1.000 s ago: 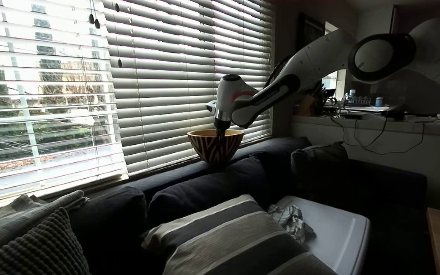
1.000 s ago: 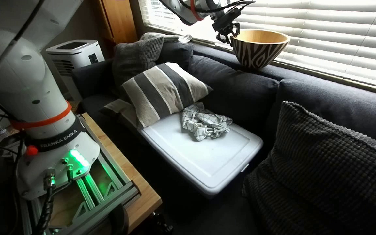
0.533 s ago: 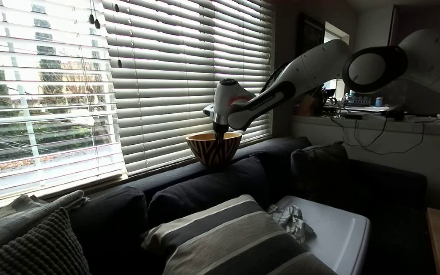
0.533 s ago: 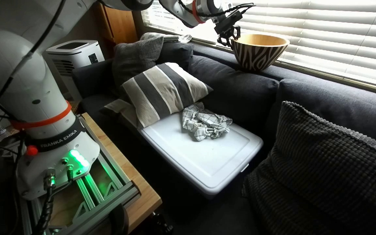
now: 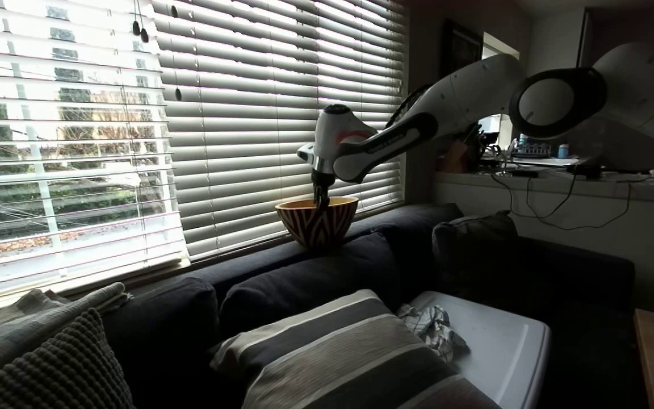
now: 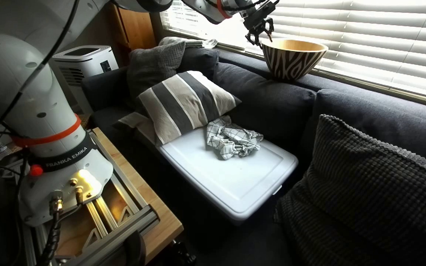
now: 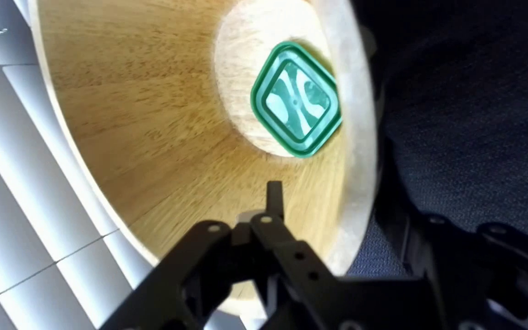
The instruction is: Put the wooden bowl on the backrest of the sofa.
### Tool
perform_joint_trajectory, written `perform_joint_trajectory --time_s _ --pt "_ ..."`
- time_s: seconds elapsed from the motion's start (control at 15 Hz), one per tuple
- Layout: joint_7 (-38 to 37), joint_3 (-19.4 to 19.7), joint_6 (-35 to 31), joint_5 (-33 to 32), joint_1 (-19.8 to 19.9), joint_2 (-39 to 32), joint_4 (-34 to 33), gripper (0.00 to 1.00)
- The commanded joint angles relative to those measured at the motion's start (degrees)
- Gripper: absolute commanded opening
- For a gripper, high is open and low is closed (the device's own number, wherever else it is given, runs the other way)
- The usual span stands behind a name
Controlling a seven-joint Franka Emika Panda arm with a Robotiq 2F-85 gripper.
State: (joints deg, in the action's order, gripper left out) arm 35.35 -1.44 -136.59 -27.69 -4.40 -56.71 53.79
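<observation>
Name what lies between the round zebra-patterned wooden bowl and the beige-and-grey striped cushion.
A dark navy-grey fabric back cushion lies between the bowl and the striped cushion in both exterior views.

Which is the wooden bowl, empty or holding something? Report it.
Holding something: in the wrist view, a squarish green piece lies low inside the wooden bowl, with bare wood showing around much of it.

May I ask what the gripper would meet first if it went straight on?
The gripper would probably first meet the inner wall of the wooden bowl, sloping beneath one of the open fingers; depth is unclear.
</observation>
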Motion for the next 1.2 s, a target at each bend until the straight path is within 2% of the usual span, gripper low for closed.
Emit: perform_joint_trajectory --time_s 0.0,0.13,0.2,0.4,0.47,0.67,1.13 --pt "4.64 -0.63 0.96 2.70 -0.22 3.38 1.11 0.88" --pt "5.37 -1.58 5.75 4.92 -0.15 6.69 3.14 1.00" --pt "4.19 -1.46 10.27 6.32 -0.38 8.14 3.46 1.00" --pt "7.31 -4.90 17.12 12.98 2.54 13.50 7.41 1.00" --pt "7.54 -6.65 17.60 14.73 4.51 14.99 9.43 1.00" --pt "6.23 -8.23 17.31 21.25 9.13 19.69 17.50 1.00" --pt "0.72 -5.75 13.92 35.45 15.65 25.65 35.42 1.00"
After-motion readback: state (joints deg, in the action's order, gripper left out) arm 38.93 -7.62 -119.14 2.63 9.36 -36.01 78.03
